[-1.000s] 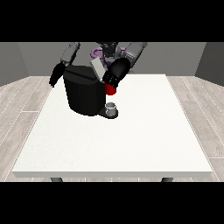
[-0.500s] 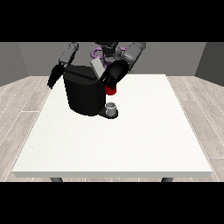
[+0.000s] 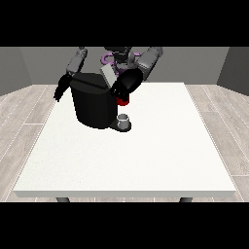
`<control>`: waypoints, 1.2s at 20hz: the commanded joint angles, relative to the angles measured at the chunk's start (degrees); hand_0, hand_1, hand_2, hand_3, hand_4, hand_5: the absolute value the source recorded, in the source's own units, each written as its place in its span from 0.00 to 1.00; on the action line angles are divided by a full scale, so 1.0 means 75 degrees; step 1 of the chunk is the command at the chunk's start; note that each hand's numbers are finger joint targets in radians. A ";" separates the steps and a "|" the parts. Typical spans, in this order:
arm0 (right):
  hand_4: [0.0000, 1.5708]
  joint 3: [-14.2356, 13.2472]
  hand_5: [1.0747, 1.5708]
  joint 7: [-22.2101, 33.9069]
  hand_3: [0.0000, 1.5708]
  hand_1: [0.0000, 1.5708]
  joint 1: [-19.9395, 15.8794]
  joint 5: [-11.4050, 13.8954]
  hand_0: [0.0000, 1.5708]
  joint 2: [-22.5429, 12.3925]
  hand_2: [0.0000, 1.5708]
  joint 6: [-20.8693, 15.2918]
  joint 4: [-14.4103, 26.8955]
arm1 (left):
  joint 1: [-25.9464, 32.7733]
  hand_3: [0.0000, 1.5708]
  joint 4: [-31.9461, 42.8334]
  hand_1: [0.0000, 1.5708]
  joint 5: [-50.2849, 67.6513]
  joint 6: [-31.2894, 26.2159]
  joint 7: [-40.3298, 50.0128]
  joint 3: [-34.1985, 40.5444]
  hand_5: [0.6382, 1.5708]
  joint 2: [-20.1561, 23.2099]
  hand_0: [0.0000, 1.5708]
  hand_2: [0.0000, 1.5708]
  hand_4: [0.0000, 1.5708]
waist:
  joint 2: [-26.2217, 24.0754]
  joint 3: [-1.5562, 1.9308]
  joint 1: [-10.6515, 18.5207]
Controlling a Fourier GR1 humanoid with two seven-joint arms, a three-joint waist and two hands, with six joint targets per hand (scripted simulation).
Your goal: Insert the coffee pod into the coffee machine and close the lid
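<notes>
Hand at view's right (image 3: 125, 86) against coffee machine (image 3: 93, 104).

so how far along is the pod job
Done: nothing plainly finished; the pod itself shows. In hand: the hand at the view's right is at the top of the machine, just above the red pod at the machine. Left: the lid is up, so it needs closing.

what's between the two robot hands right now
In the front view the black coffee machine stands between them: one robot hand hangs at its left side, the other robot hand is at its right, above the red pod.
</notes>
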 commanded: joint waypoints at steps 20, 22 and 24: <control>0.00 -0.0002 1.00 -0.0308 0.00 0.00 0.1087 -0.0017 0.00 0.0185 0.00 -0.0036 0.0442 | 0.0944 0.04 0.0136 0.00 -0.0277 0.0167 0.0095 -0.0089 1.00 -0.0418 0.00 0.00 0.00 | -0.1289 -0.0016 0.0695; 0.00 -0.0160 1.00 -0.0070 0.00 0.00 0.1018 -0.0111 0.00 0.0071 0.00 0.0009 0.0527 | 0.1129 0.03 0.0166 0.00 -0.0083 -0.0052 0.0256 -0.0020 1.00 -0.0781 0.00 0.00 0.00 | -0.1680 -0.0017 0.0879; 0.00 0.0253 1.00 -0.0073 0.00 0.00 0.1802 0.0021 0.00 0.0463 0.00 -0.0056 0.0216 | 0.1870 0.00 0.0276 0.00 -0.0098 0.0096 -0.0147 -0.0057 1.00 -0.0697 0.00 0.00 0.00 | -0.2178 -0.0021 0.0932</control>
